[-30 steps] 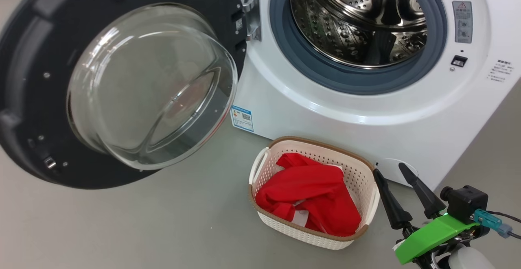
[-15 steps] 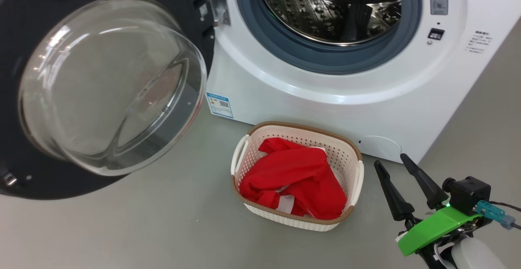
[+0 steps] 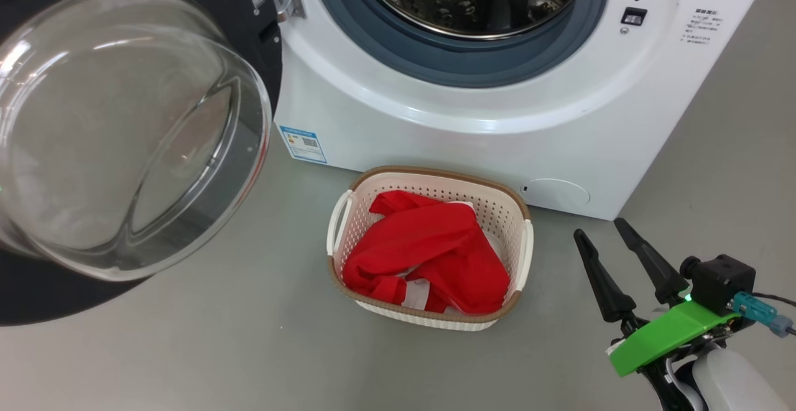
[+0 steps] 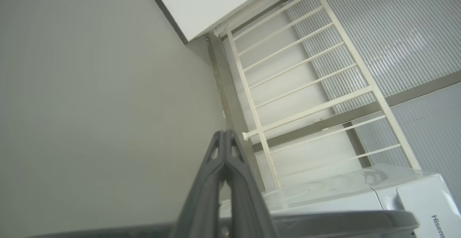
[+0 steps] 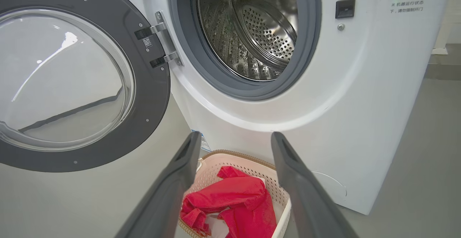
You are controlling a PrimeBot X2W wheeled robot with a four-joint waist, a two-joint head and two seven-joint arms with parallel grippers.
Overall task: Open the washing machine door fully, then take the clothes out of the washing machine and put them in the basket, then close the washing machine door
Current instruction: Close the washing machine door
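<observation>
Nearest, the right end effector (image 3: 598, 227) hangs low at the right with its two fingers spread wide and nothing between them. It is near the basket (image 3: 435, 173), which stands on the floor (image 3: 217, 349) in front of the washing machine (image 3: 472, 137) with the red clothes (image 3: 429, 249) heaped inside it. The left end effector (image 4: 225, 134) is pressed fully shut on nothing, pointing nearly level towards a wall (image 4: 90, 86) and a white railing (image 4: 306, 86). Beyond the basket, the washing machine door (image 3: 124, 131) stands swung wide to the left on its hinge (image 5: 164, 41). What shows of the drum (image 5: 259, 32) looks bare, so closing the door seems the step in hand. It would go best by pushing on the door's outer face near the rim farthest from the hinge, following its arc rather than shoving straight, and watching that the lower rim passes clear of the basket. A firm final press opposite the hinge should seat the latch; a soft one may leave it ajar.
</observation>
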